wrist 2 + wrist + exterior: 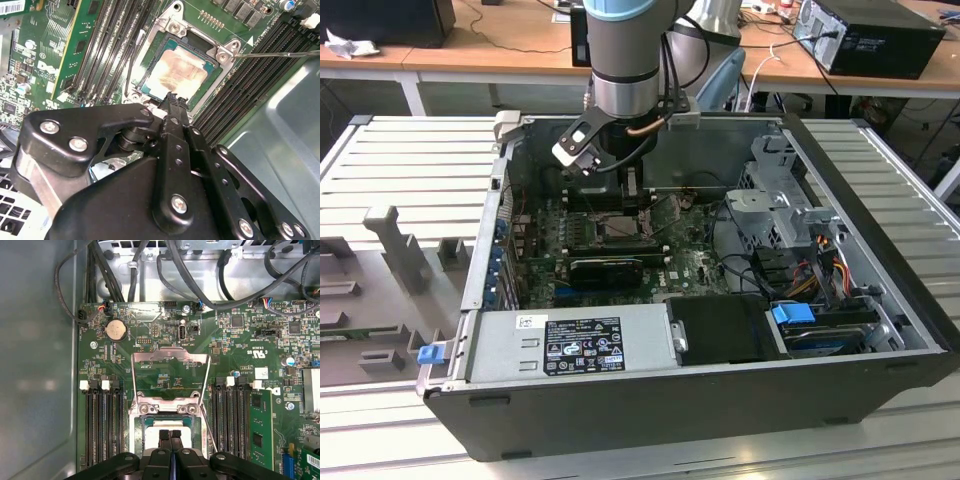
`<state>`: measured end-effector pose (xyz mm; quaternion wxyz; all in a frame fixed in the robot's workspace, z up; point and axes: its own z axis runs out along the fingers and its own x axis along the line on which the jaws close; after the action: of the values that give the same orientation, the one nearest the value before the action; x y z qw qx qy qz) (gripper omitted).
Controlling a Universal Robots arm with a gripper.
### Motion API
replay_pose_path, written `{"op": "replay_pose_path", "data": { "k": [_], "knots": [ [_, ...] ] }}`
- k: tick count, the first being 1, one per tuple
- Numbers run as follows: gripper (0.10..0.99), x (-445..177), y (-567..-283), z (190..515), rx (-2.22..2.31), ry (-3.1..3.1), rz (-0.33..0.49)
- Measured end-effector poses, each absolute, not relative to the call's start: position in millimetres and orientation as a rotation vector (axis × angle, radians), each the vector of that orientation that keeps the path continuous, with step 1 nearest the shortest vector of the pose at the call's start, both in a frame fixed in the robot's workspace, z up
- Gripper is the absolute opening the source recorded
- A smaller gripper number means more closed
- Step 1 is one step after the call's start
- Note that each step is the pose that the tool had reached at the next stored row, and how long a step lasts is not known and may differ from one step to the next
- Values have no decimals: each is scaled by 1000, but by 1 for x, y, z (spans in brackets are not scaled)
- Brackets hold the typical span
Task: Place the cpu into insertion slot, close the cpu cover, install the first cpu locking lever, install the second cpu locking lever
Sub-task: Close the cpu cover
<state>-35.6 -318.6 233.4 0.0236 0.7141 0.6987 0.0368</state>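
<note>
Second wrist view: one cpu (176, 75).

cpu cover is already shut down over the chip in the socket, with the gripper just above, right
No, the cpu cover stands open, tipped back off the socket, as the first wrist view shows. The chip does sit in the socket with the gripper just above.

The cpu (179, 75) lies in the insertion slot (196, 46). The gripper (171, 437) hangs over one edge of the slot. At the opposite edge the cpu cover (170, 356) stands swung open, off the slot. Along both remaining sides run memory slots (102, 425). A coin cell (116, 330) sits beyond the cpu cover, farther from the slot.
</note>
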Motion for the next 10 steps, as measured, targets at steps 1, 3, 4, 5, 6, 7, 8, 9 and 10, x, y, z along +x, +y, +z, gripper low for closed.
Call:
{"op": "replay_pose_path", "data": {
  "k": [1, 3, 4, 5, 6, 7, 8, 9, 10],
  "knots": [
    [106, -36, -319, 234, 2210, 2163, 114],
    [106, -36, -319, 234, 2210, 2163, 114],
    [106, -36, -319, 234, 2210, 2163, 114],
    [106, -36, -319, 235, 2210, 2163, 115],
    [106, -36, -319, 235, 2210, 2163, 115],
    [106, -36, -319, 235, 2210, 2163, 115],
    [106, -36, -319, 235, 2210, 2163, 115],
    [106, -36, -319, 235, 2210, 2163, 114],
    [106, -36, -319, 237, 2210, 2163, 114]
  ]
}}
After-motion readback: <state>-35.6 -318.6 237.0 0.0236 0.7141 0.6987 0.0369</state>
